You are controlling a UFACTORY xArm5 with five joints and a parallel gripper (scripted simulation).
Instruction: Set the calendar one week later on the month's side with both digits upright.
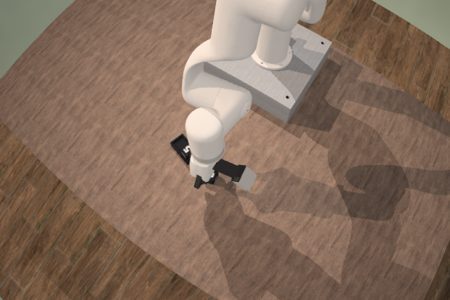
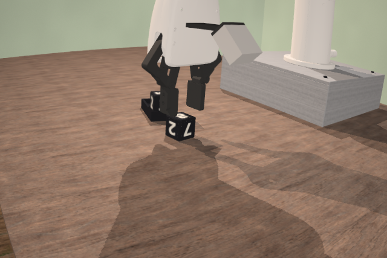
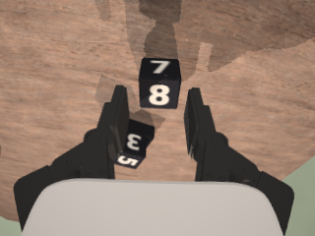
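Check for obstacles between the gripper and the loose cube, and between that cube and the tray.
Nothing visible blocks the gripper from the loose cube, nor that cube from the tray, apart from the gripper's own fingers overhead.

Brown wood-grain table [image 1: 109, 72] [image 2: 78, 170] [image 3: 59, 59], streaked grain, curved far edge, broad dark shadows across one side. Directly on it: black tray [image 1: 179, 154] [image 2: 153, 115], sitting flat. Near tray, apart from it, loose black cube [image 1: 212, 178] [image 2: 180, 127] [image 3: 159, 84], flat on face, white 8 uppermost, 2 and 7 on sides. Grey mounting block [image 1: 266, 102] [image 2: 281, 92] well apart from both, partly on tabletop.
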